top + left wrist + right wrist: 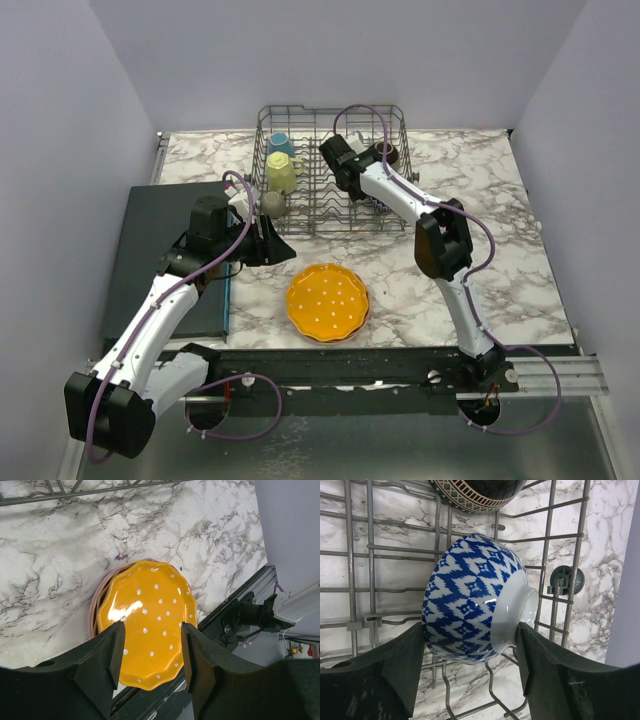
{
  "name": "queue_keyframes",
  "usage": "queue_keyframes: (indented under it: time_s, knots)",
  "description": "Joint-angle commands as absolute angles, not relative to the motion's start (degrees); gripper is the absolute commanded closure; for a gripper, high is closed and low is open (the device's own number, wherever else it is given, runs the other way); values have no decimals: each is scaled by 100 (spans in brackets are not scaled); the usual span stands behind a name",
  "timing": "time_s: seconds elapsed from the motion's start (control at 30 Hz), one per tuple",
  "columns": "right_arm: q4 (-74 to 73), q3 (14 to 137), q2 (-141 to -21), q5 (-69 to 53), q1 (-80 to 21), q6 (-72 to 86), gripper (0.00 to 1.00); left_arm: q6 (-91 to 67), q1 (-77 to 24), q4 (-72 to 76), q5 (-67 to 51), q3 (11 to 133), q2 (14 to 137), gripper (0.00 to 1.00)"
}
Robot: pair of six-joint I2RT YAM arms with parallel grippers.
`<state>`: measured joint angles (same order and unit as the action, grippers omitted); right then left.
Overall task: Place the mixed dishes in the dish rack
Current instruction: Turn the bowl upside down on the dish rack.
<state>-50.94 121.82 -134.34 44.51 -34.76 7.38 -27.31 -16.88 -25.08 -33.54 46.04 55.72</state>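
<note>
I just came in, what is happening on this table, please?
Two robot arms are loading dishes into a wire dish rack. The right claw is down in the rack, closed on a blue-patterned bowl standing on its edge, beside a dark bowl. The left claw hangs open and empty, pointed at the orange dotted plate, which lies on a pink plate on the marble table. A blue mug and a yellow mug sit in the rack.

- The scalloped orange plate with white dots (150,605) was glossy and smooth, like glazed ceramic.
- The blue-and-white zigzag-patterned bowl (470,600) shone likewise.
- The grey wire dish rack (370,547) was matt metal.
- The marble-patterned tabletop (500,250) looked smooth.
- At the plate's nine o'clock, the black flat mat (140,230) was matt.
- The left gripper (152,630) had matt black fingers (102,665).
</note>
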Motion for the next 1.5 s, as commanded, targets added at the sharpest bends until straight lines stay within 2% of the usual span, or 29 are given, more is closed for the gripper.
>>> queue_keyframes:
  time_s: [0.0,0.33,0.4,0.53,1.07,1.47]
  knots:
    - [-5032,12376,-13629,4779,-3445,627,75,-2646,-1679,-2538,-3270,4530,5558,46]
    - [-4997,12319,-13702,4764,-3439,667,62,-2637,-1679,-2534,-3261,4529,5581,46]
    - [-4985,12314,-13707,4765,-3445,666,53,-2637,-1679,-2531,-3262,4532,5577,46]
    - [-4961,12317,-13711,4778,-3438,661,44,-2637,-1679,-2548,-3256,4528,5588,46]
    - [-4892,12406,-13733,4816,-3374,615,26,-2628,-1679,-2565,-3226,4531,5621,46]
    - [-4913,12462,-13772,4722,-3364,699,19,-2628,-1678,-2575,-3221,4540,5645,46]
